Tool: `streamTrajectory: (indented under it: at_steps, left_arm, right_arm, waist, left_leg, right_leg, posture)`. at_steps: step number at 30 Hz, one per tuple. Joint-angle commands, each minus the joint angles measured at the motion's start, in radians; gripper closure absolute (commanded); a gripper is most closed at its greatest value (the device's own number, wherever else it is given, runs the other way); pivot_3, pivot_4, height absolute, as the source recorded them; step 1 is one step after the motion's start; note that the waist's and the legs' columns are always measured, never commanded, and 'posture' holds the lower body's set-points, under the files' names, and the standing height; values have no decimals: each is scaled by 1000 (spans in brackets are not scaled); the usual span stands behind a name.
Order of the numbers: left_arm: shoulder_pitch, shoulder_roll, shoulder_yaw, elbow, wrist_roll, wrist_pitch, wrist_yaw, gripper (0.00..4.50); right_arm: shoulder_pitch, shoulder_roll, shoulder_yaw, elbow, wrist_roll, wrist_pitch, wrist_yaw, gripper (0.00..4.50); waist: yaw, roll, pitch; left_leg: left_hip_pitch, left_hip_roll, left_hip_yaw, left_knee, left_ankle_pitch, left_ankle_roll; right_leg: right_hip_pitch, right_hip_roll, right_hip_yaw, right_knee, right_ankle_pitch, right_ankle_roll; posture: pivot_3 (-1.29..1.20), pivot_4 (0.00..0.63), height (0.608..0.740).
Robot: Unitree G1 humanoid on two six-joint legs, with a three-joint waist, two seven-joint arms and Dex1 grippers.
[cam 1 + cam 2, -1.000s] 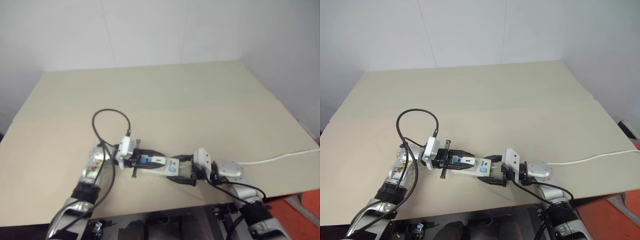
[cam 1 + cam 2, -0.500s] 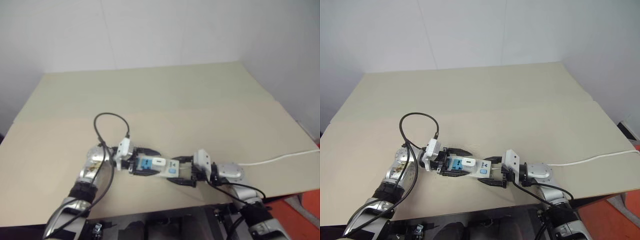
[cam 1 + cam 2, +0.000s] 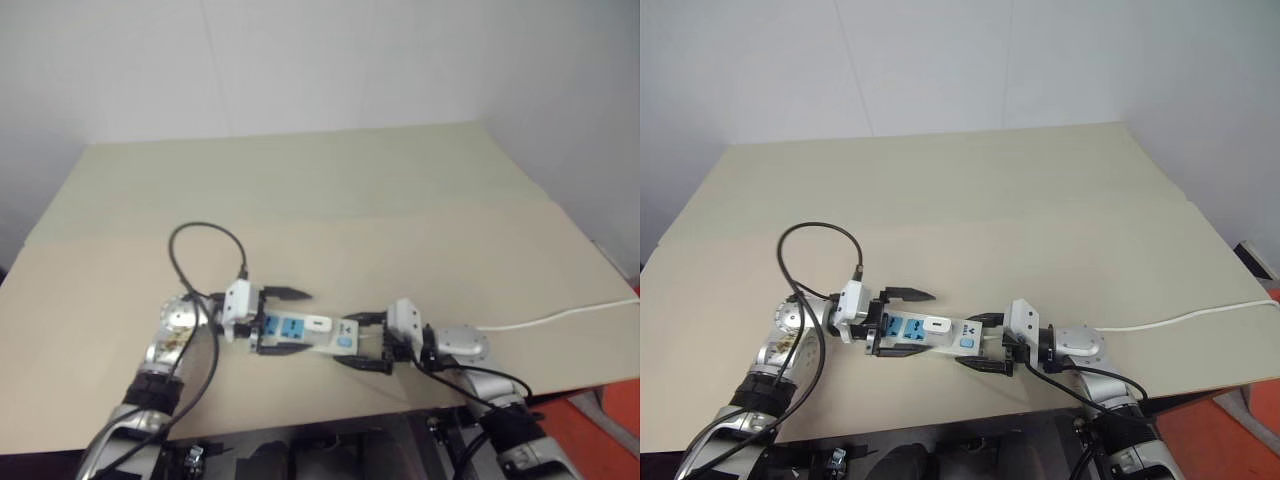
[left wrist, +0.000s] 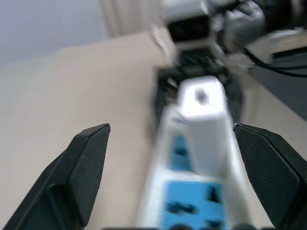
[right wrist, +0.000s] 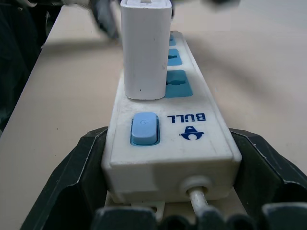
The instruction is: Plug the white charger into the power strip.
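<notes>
Low in the middle of the head views, the power strip (image 3: 928, 337) lies flat on the tan table (image 3: 1040, 200) with the white charger (image 5: 145, 50) standing upright in the socket nearest the switch (image 5: 144, 128), so the plugging looks done. At its cord end the right gripper (image 3: 982, 344) has its two black fingers (image 5: 79, 167) clamped against the strip's sides, probably to steady it. Left of the strip, the left gripper (image 3: 902, 322) is spread wide and holds nothing, its fingers either side of the free end.
</notes>
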Motion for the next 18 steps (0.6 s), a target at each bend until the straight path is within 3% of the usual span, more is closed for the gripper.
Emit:
streamTrajectory:
  at_steps: [1, 3, 4, 12, 18]
  left_arm:
    - [-6, 69, 58, -120, -19, 13, 26, 3]
    - [3, 110, 77, -169, -27, 40, 39, 0]
    - [11, 129, 84, -192, -30, 53, 45, 0]
    - [150, 267, 167, -395, -89, 158, 58, 0]
    - [285, 392, 287, -486, -150, 195, 18, 0]
  right_arm:
    - [8, -3, 7, 7, -11, -34, 13, 742]
    - [2, -8, 3, 13, -12, -52, 18, 102]
    - [-3, -10, -2, 15, -5, -54, 23, 47]
    - [8, -107, -105, -46, 55, -107, 65, 47]
    - [64, -319, -231, -175, 177, -57, 198, 47]
  waist:
    - [-1, 0, 0]
    - [-1, 0, 1]
    - [0, 1, 1]
    - [4, 2, 14]
    - [11, 4, 22]
  left_leg:
    - [0, 0, 0, 0, 0, 0]
    - [0, 0, 0, -1, 0, 0]
    - [0, 0, 0, -1, 0, 0]
    - [-1, 0, 0, -1, -1, 0]
    - [-15, 0, 1, 0, -1, -1]
  right_leg:
    - [0, 0, 0, 0, 0, 0]
    - [0, 0, 0, 0, 0, 0]
    - [-1, 0, 0, 0, 0, 0]
    - [-1, 0, 0, -1, 0, 0]
    - [-16, -1, 0, 2, 0, -1]
  posture:
    - [0, 150, 740]
    - [0, 150, 740]
    - [0, 150, 740]
    - [0, 150, 740]
    - [0, 150, 740]
